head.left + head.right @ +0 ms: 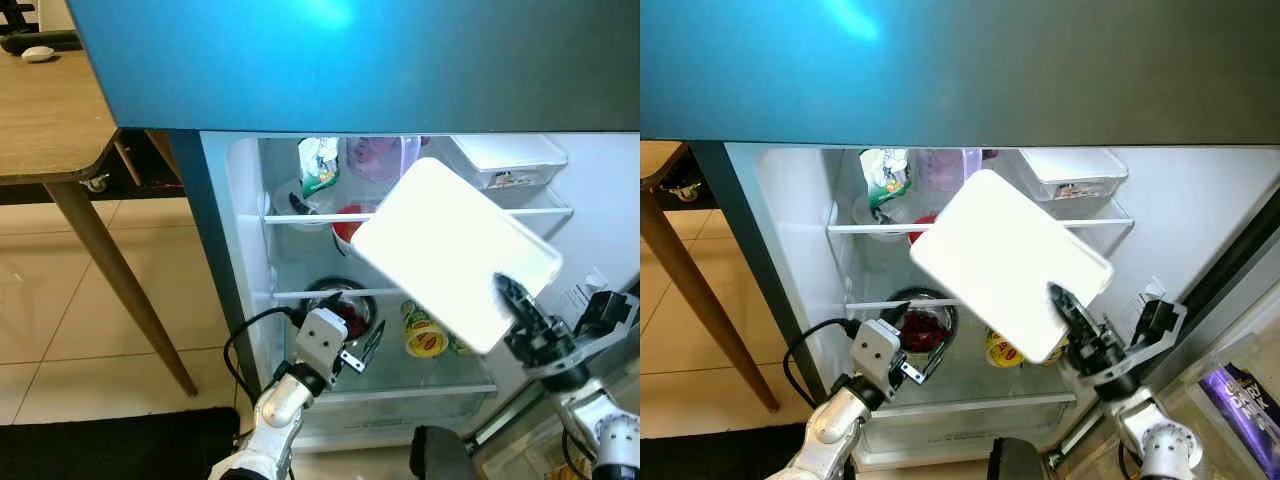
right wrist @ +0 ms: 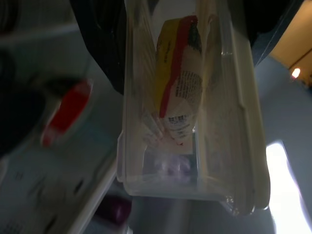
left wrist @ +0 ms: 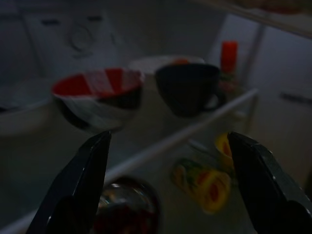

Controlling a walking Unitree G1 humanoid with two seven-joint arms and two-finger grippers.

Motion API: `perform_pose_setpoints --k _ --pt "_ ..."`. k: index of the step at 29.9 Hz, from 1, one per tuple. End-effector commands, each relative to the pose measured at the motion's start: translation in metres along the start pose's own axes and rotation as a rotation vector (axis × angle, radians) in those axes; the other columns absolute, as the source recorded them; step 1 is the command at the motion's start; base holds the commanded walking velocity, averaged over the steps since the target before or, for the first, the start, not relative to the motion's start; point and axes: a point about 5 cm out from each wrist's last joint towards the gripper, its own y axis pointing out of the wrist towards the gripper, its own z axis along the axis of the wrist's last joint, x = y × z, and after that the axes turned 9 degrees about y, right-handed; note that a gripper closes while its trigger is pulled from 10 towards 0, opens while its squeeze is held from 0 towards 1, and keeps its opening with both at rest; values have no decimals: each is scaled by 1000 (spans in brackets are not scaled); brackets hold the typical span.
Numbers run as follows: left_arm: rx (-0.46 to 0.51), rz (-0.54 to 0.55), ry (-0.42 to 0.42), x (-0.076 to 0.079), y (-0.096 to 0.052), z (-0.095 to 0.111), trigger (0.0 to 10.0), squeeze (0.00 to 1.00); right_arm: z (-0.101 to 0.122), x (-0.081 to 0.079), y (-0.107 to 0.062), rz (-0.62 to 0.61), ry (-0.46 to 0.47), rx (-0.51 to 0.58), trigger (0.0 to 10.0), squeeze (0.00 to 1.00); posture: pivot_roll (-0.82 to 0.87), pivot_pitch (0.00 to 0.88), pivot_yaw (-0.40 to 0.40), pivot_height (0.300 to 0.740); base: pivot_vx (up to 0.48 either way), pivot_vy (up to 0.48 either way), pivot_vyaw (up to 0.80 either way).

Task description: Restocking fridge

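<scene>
Clenched in the right jaws [image 1: 1065,305], a lidded clear container [image 1: 1010,262] hung before the fridge shelves [image 1: 1095,222], unplaced; left jaws [image 1: 358,350] gaped.

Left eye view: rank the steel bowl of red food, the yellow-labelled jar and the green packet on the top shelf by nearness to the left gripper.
1. Steel bowl, lower shelf, right behind the left gripper.
2. Yellow-labelled jar, same shelf, further toward the robot's right.
3. Green packet, top shelf, well above.
</scene>
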Motion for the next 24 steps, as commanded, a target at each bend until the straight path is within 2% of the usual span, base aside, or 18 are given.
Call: perform_pose_setpoints --k 1,7,10,24 --pt "34 -9 15 4 5 6 10000 0 12 -5 0 28 -25 54 10000 0 -101 0 -69 550 0 0 0" --pt "26 20 37 1 4 6 10000 0 19 -9 11 27 -39 117 10000 0 -107 0 -68 550 0 0 0" --pt "29 25 44 2 5 7 10000 0 22 -15 23 67 -35 165 10000 0 -104 0 -65 550 0 0 0" --pt "37 65 67 -2 9 11 10000 0 11 -33 64 191 18 222 10000 0 -103 0 -71 550 0 0 0"
